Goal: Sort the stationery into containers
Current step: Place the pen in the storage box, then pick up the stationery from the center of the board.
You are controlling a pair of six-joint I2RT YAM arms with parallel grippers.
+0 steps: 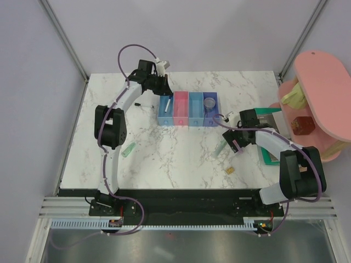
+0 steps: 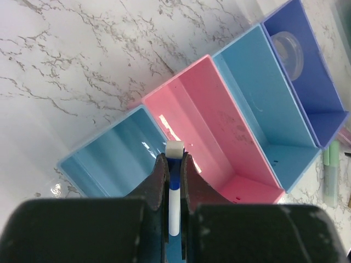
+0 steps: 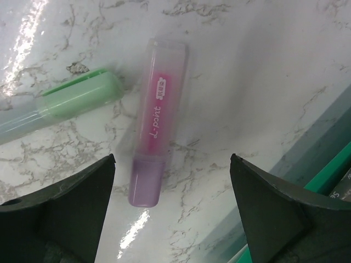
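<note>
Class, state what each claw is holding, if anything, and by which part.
Left claw grips the blue-tipped marker just behind its white end. Right claw is open and holds nothing; the pink bar lies under it.

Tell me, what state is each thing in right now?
Left gripper: shut on marker, above bin row.
Right gripper: open, above pink bar.
Pink bar: lying on table, beside green bar.
Dark blue bin: holds clear piece.
Pink bin: empty.
Light blue bins: look empty.
Second green bar: loose on table.
</note>
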